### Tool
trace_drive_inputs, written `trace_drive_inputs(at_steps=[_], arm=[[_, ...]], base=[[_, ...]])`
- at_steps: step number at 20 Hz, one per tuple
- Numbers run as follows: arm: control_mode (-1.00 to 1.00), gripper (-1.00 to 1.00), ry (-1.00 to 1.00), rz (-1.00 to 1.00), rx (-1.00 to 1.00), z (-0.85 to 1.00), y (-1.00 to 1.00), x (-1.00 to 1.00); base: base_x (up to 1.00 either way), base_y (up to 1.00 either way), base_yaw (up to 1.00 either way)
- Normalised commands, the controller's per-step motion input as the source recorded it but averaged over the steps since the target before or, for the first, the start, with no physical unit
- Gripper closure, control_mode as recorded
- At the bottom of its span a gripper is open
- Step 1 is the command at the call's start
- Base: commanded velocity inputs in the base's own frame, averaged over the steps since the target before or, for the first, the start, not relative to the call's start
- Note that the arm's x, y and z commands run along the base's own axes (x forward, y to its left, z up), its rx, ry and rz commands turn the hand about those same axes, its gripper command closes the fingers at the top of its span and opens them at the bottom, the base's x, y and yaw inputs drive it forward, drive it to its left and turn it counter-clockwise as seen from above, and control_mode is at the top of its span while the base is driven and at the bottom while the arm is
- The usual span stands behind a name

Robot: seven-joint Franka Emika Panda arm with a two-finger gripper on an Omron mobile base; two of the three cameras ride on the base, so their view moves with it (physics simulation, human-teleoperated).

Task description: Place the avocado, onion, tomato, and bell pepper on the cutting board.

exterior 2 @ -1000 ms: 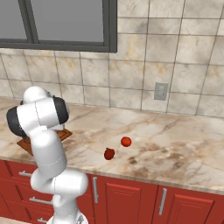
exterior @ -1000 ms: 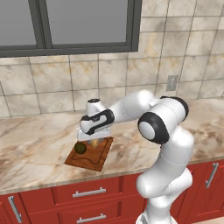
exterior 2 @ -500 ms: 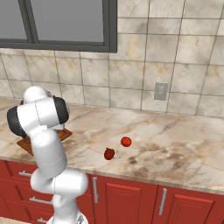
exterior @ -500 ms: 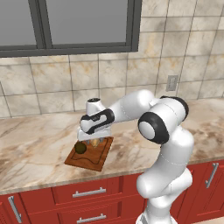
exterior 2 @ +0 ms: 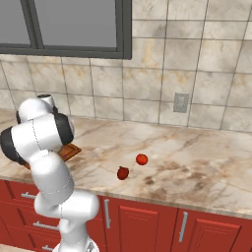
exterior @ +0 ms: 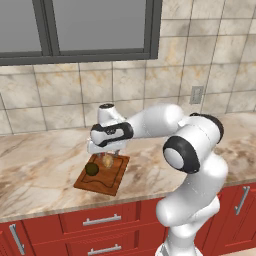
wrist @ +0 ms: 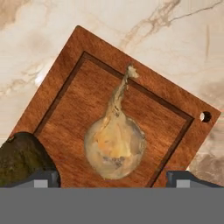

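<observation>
On the reddish-brown grooved wooden cutting board (wrist: 65,65), the dark olive-green avocado (wrist: 22,159) lay left of the pale tan onion (wrist: 114,146). The two-finger gripper (wrist: 113,178) hovered above the onion, jaws wide apart, gripping nothing. Two small red items sat on the counter, well apart to the right.

Glossy white rounded arm (exterior: 192,165) links with dark joint bands

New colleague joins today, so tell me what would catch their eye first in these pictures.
The white arm reaches left over the cutting board, its fingers spread wide above the onion lying on the board, with the dark avocado beside it. Further right on the marble counter, two small red items sit apart from the board.
</observation>
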Motion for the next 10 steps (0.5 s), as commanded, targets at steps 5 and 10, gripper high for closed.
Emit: trace_drive_inputs(at_steps=[5,10], arm=[[-1.0,-1.0,-0.11,0.0,0.0,0.83,-0.1,-0.31],[-1.0,-1.0,-0.07,-0.03,0.0,0.77,-0.42,-0.52]], base=[[0.0,0.0,0.0],[0.0,0.0,0.0]])
